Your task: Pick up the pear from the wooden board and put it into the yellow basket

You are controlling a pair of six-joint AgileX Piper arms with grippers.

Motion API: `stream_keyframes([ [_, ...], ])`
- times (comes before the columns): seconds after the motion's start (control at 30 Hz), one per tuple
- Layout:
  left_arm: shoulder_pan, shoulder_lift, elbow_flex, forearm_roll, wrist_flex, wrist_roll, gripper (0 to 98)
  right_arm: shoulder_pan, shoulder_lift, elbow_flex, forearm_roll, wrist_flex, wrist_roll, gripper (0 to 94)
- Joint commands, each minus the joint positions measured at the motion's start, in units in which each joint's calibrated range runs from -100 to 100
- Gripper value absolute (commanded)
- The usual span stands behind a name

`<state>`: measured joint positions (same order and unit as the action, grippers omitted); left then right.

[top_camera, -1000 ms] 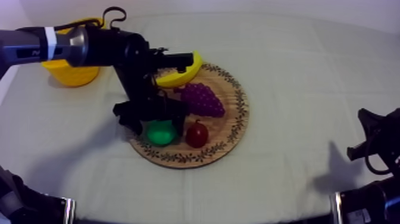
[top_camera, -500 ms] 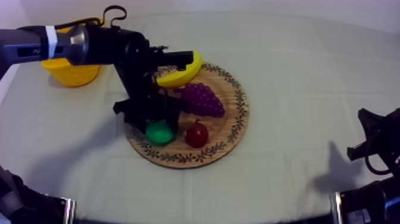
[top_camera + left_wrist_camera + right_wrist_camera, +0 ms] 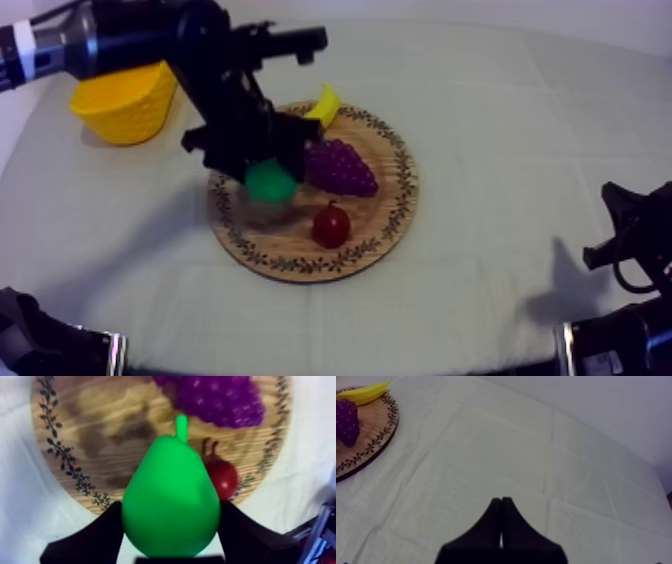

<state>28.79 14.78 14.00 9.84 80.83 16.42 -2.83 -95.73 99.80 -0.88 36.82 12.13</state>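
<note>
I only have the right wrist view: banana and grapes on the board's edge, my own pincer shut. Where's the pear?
Observer: The pear is in the left pincer, one black finger shut on each side of it.
Operator: On the board or off it?
Observer: Off. In the top view it hangs above the wooden board, with its shadow on the wood below.
Operator: Where's the basket?
Observer: The yellow basket stands on the cloth at the left arm's side, apart from the board's rim.
</note>
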Motion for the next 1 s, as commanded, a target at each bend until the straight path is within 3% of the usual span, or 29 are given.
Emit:
stream_keyframes([
  [0.0,-0.25,-2.13,-2.01,-0.29,1.81,0.28,58.3,-0.01,-0.03,-0.02,-0.02,-0.04,0.01,0.2],
  [0.6,-2.78,-8.57,-14.27,-2.90,14.16,1.54,59.5,-0.01,-0.03,-0.02,-0.02,-0.04,0.01,0.2],
  [0.97,-8.64,-9.09,-18.41,-4.49,17.20,-1.25,59.6,-0.01,-0.03,-0.02,-0.02,-0.04,0.01,0.2],
])
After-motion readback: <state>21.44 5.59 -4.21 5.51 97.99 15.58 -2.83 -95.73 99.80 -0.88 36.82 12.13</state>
